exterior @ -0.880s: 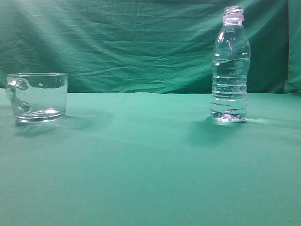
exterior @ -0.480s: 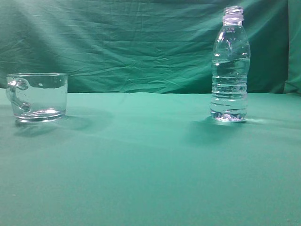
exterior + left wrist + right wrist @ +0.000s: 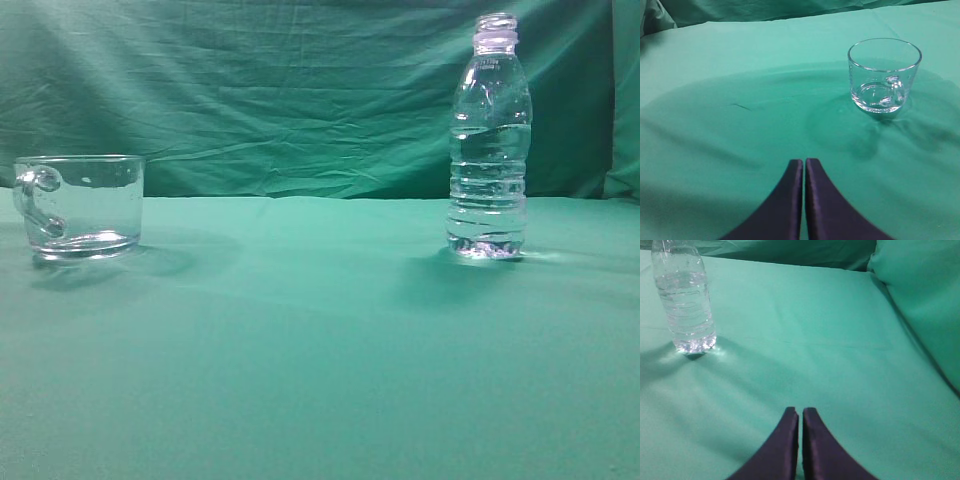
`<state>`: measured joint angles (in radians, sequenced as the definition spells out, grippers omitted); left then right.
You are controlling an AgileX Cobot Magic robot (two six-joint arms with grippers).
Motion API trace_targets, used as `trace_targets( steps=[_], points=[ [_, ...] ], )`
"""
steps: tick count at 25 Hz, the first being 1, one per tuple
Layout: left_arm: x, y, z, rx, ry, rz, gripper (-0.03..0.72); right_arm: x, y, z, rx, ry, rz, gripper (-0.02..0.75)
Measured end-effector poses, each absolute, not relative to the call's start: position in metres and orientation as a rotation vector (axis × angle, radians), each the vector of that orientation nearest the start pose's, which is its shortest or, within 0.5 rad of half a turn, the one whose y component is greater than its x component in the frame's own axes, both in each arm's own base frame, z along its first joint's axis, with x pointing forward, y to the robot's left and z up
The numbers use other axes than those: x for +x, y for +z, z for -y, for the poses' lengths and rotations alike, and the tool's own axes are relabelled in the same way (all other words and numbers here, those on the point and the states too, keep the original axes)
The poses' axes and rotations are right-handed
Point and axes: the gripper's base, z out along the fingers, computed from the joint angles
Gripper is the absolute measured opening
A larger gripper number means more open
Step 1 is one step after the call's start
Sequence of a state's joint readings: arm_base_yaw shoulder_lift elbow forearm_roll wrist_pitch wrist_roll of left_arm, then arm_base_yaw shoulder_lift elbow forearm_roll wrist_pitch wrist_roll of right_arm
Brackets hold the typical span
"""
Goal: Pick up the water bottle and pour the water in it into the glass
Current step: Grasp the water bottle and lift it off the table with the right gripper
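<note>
in the left wrist view the left gripper (image 3: pixel 804 162) fills the bottom centre of the frame, its two dark fingers pressed almost together with only a thin slit between them, holding nothing. beyond it, in the upper right of that frame, the glass (image 3: pixel 884 75) stands upright on the green cloth (image 3: pixel 740 130), well apart from the fingertips, its looped handle turned toward the camera and its thick base throwing glints.

in the right wrist view the right gripper (image 3: pixel 800 411) sits at the bottom centre too, fingers narrowed to a hairline gap and gripping nothing. far up in the upper left corner of that frame stands the water bottle (image 3: pixel 686 302), upright, its top cut off by the frame edge, a bright patch of light on the cloth at its foot.

in the exterior view neither gripper shows. the lower half of the frame is bare cloth. at mid-height, the glass (image 3: pixel 82 206) stands at the far left edge and the water bottle (image 3: pixel 489 140) toward the right, well apart from each other. the water (image 3: pixel 489 185) reaches a faint surface line just below the bottle's shoulders. the bottle's whitish neck ring is uncapped. a wrinkled green backdrop (image 3: pixel 280 90) hangs behind both.
</note>
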<state>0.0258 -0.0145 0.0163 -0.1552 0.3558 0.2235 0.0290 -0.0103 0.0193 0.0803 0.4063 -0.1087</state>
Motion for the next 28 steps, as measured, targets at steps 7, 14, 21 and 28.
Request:
trace_targets(
  steps=[7,14,21,28],
  points=[
    [0.053,0.177,0.004,0.086,0.023,-1.835,0.0,0.055,0.182,-0.006,0.063,0.174,-1.755,0.0],
    [0.053,0.177,0.004,0.086,0.023,-1.835,0.0,0.055,0.214,0.0,0.257,0.306,-1.417,0.0],
    [0.053,0.177,0.004,0.086,0.023,-1.835,0.0,0.051,0.262,-0.004,0.209,0.326,-1.421,0.0],
    [0.053,0.177,0.004,0.086,0.023,-1.835,0.0,0.077,0.257,-0.005,0.204,0.285,-1.613,0.0]
  ],
)
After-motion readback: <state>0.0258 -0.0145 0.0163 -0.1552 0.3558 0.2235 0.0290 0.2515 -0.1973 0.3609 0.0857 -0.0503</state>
